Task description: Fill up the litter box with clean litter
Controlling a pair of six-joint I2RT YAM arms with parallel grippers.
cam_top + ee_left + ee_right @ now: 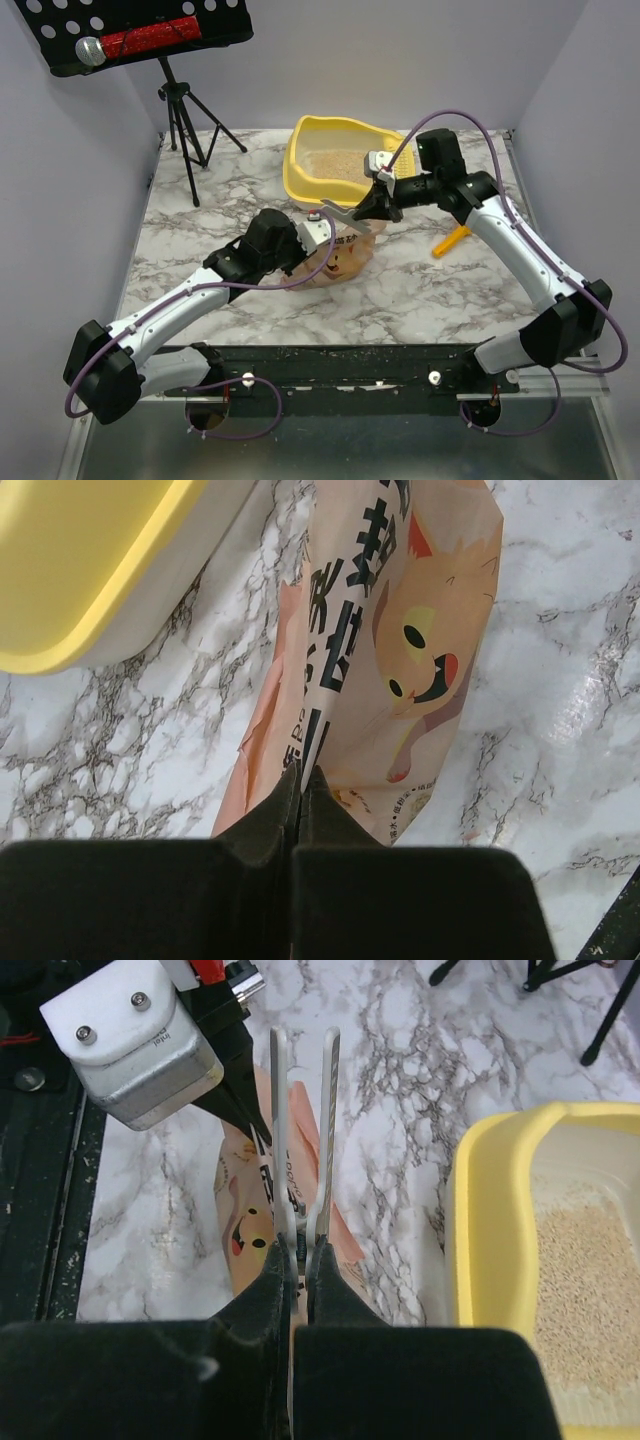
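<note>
**Top external view**
- Large yellow plastic litter box (300, 182) with a high rounded rim: at the far middle of the marble-patterned surface (450, 295). It holds a layer of fine pale beige clean litter (335, 160) that sits low against the walls, so the fill looks partial.
- Tan-pink plastic bag (345, 262) printed with a cartoon animal: just in front of the box, between the two arms.
- Left gripper (322, 248): reaches in over the bag from the near left.
- Right gripper (365, 210): comes in from the right and carries a pale grey two-pronged metal tool (340, 215) angled down toward the bag. The tool is probably scissors for opening the bag, and the blades can be made out.
- Small yellow-orange scoop (450, 242): lies apart to the right, untouched.
- Black music stand (140, 35) on a tripod: stands at the far left.

**Left wrist view**
- Left gripper (302, 780): jaws pressed together on a fold at the edge of the bag (400, 650). This likely steadies the bag and keeps it taut for the other arm.
- Litter box corner (90, 570): near the bag but not touching it.

**Right wrist view**
- Right gripper (300, 1252): jaws clamped tight on the base of the tool (279, 1130).
- The tool's two thin prongs run out over the bag (245, 1220) and end just beside the black fingertips of the left gripper (250, 1120). The pinched edge appears to be offered up to the tool.
- Litter box rim (470, 1220) and the litter (590, 1280) lie to the right.
</note>
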